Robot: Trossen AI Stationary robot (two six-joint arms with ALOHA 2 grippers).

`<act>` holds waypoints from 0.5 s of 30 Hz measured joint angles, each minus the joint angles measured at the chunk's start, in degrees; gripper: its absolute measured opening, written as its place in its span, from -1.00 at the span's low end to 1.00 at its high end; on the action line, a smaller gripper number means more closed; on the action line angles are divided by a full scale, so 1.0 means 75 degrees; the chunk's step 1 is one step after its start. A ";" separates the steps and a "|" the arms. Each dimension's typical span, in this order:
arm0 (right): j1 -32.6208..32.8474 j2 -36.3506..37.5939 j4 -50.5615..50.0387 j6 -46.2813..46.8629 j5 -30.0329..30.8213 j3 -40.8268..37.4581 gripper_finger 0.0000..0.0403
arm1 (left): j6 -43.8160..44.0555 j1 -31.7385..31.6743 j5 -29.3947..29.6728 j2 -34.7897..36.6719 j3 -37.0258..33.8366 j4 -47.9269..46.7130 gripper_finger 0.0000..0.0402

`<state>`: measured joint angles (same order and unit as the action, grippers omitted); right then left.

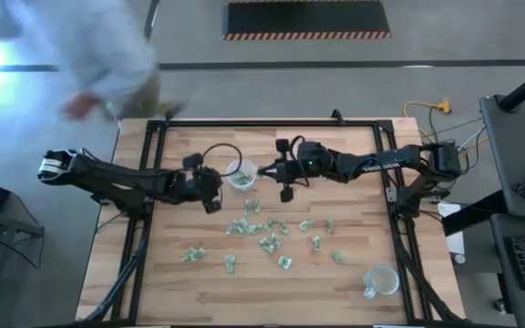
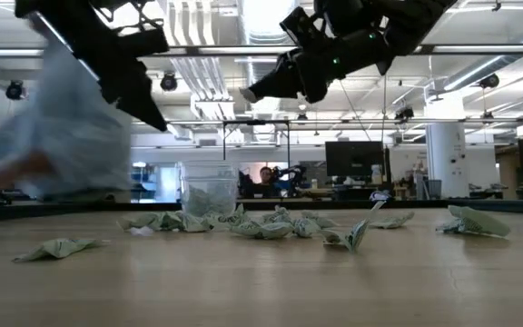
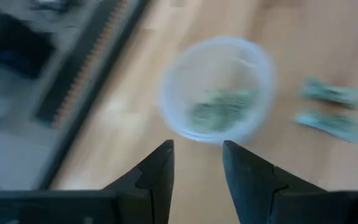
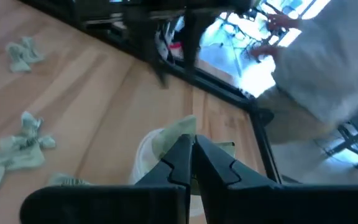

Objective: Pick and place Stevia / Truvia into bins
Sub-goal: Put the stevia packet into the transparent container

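A sachet [image 4: 178,132] sits pinched in the tightly pressed right claw [image 4: 192,144] above the bin [image 1: 241,173], and if let go off-centre it could flutter past the rim onto the surface [image 1: 171,273], or the empty, spread left claw [image 3: 197,149] nearby could knock the bin.

One bin [image 1: 241,173] — roughly fifteen loose sachets [image 1: 269,242] — two arms [image 1: 135,180]
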<state>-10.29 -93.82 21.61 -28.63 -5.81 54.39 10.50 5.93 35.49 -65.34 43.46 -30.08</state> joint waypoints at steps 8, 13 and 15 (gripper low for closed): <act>-0.0127 -0.0818 0.0030 -0.0009 -0.0118 0.0653 -0.96 | 0.0662 0.0751 -0.0955 -0.0075 -0.0398 0.0070 -0.40; -0.0279 -0.1907 -0.0088 0.0023 -0.0113 0.1463 -0.96 | 0.0772 0.1164 -0.0980 -0.0368 -0.0399 0.0281 -0.40; -0.0345 -0.2298 -0.0288 0.0103 -0.0107 0.1873 -0.96 | 0.0778 0.1315 -0.1027 -0.0478 -0.0398 0.0295 -0.40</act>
<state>-12.88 -111.06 19.44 -27.86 -6.61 68.44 16.34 15.79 27.79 -68.92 40.47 -27.87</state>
